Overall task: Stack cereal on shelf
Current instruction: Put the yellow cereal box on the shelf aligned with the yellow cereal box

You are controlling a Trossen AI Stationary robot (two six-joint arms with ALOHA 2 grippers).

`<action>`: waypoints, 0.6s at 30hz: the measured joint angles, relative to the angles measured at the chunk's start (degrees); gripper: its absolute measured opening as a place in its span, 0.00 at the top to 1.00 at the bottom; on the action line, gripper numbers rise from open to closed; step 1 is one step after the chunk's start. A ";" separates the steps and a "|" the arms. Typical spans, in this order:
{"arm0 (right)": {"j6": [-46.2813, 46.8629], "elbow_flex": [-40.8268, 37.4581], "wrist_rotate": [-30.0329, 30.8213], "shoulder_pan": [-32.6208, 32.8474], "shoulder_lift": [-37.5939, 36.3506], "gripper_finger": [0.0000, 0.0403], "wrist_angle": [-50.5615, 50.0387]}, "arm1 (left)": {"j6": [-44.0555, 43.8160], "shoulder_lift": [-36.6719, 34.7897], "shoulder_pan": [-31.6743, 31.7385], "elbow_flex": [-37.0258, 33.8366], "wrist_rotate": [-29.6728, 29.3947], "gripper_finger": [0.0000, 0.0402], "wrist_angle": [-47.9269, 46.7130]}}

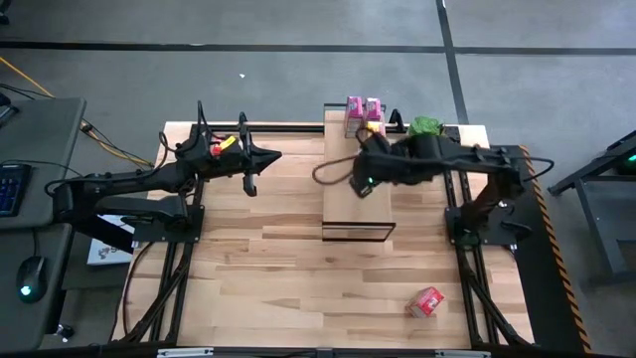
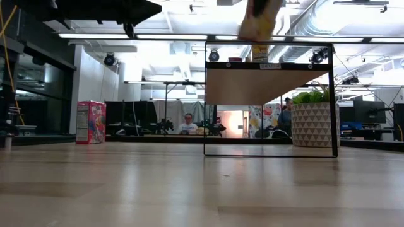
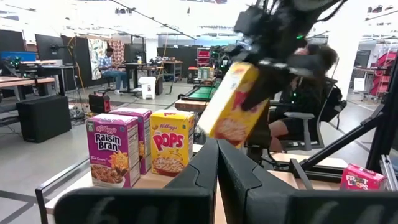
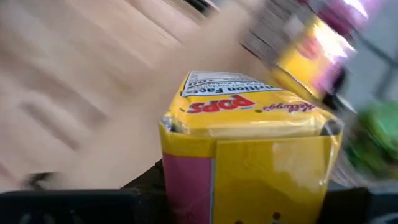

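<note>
The right claw (image 3: 264, 59) grips a tilted yellow cardboard cereal box (image 3: 233, 106) in the air above the long light-wood shelf (image 1: 356, 189). Three boxes stand at the shelf's twelve o'clock end. The left claw (image 1: 252, 185) is closed, at nine o'clock.

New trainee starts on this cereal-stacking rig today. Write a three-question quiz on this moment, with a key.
1. True or false: the right gripper holds a yellow Pops box tilted in the air.
2. Which boxes already stand on the shelf?
A) two purple Raisin Bran boxes and a second Pops box
B) two Froot Loops boxes
C) none
3. Fill in: the Froot Loops box lies on the ____.

Key: 1 true; 2 A; 3 tabletop, on the right arm's side.
</note>
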 joint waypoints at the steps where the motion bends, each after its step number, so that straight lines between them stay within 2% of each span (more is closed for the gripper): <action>1: 0.97 0.00 -1.06 -1.48 0.36 0.67 -1.24 | 0.13 0.00 0.00 0.00 0.00 1.00 0.00; 8: 0.59 0.02 -9.58 -6.70 1.66 0.67 2.27 | 1.65 0.00 0.00 0.00 -0.31 1.00 0.29; 18: 0.66 0.00 -9.32 -9.86 7.20 0.67 5.12 | 2.05 0.00 -0.01 0.00 -0.35 1.00 0.63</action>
